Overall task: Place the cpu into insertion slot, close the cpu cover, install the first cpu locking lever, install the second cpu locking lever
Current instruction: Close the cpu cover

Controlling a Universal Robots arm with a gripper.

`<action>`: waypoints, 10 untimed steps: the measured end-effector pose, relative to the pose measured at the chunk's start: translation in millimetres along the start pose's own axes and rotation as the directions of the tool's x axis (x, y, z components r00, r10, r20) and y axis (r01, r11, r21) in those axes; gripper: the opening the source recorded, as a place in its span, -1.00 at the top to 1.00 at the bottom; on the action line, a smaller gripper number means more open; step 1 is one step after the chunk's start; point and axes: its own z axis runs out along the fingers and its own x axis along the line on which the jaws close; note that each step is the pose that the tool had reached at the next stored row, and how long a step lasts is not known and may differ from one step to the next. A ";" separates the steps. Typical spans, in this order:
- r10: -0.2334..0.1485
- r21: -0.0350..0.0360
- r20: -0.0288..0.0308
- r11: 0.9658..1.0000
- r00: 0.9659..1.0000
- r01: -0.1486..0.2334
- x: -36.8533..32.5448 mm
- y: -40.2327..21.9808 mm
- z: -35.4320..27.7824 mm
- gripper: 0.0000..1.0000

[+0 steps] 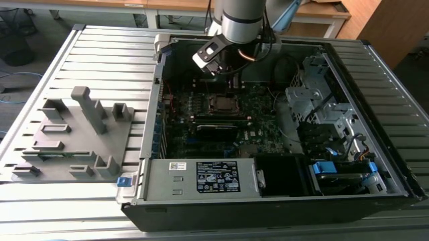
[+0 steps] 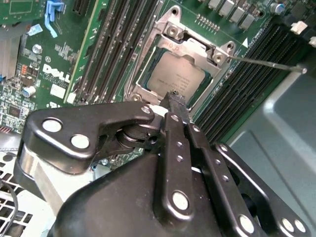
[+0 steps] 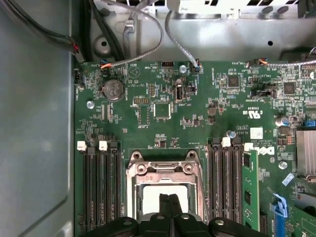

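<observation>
As we look along the arm, the gripper (image 2: 176, 100) has its fingers pressed together on nothing, and it hangs over the insertion slot (image 2: 170, 22). Beyond the tip we see the cpu (image 2: 175, 76) seated in that slot, framed by the cpu cover (image 2: 191, 48). Farther off, a thin lever (image 2: 266, 64) juts outward over the memory slots (image 2: 247, 84).

The cpu (image 2: 173, 74): in the second wrist view its near edge is hidden behind the gripper (image 2: 176, 100); in the first wrist view the fingers (image 3: 165, 210) cover its middle and the rest shows around them. The cover (image 2: 193, 49): near side hidden under the gripper. The slot (image 1: 221, 103): in the exterior view, too small to tell how the cover lies. The gripper body is cut off by the edge in both wrist views.
</observation>
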 end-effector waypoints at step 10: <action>-0.006 0.000 0.000 1.000 1.000 0.006 -0.1 -1.9 1.3 0.79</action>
